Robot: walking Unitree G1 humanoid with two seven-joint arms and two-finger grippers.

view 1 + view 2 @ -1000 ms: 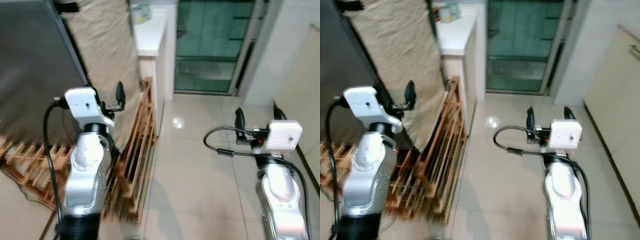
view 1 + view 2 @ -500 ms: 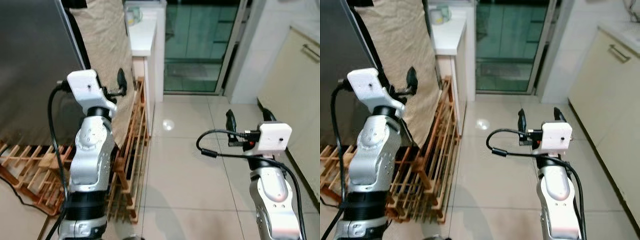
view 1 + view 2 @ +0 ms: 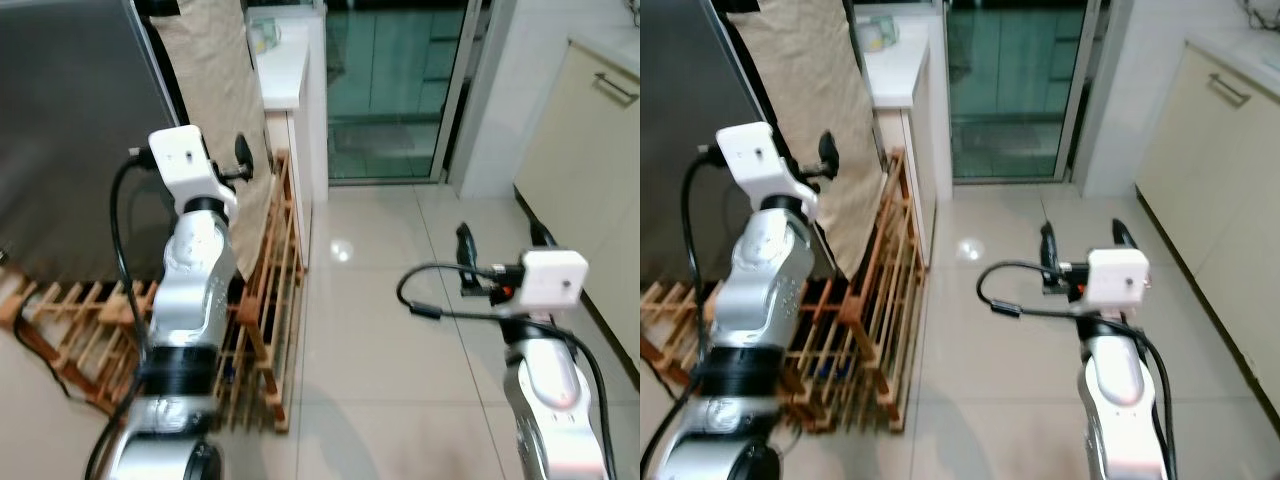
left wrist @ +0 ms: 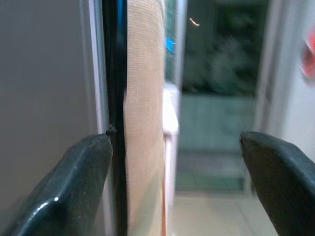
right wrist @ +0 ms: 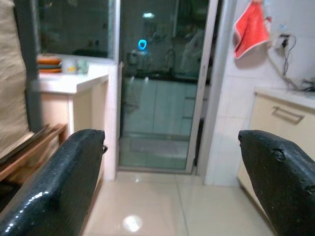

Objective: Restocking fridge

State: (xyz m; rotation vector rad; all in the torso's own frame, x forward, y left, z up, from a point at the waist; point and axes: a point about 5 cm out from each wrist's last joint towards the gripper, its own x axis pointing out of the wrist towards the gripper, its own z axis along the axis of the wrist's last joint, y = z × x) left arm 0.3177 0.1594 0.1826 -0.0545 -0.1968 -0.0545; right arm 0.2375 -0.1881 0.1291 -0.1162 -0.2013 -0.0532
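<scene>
on our left stands the fridge (image 3: pixel 70 130), door closed, with a beige cloth (image 3: pixel 215 90) hanging just beside it. we hold our left gripper (image 4: pixel 177 182) spread wide and empty near that door edge; our right gripper (image 5: pixel 172 182), also wide and empty, hovers over bare floor (image 3: pixel 390 330). we judge a careless step could catch the wooden rack (image 3: pixel 265 300) at our left. we see nothing to restock, and the far counter (image 3: pixel 285 65) holds small blurred items.
</scene>
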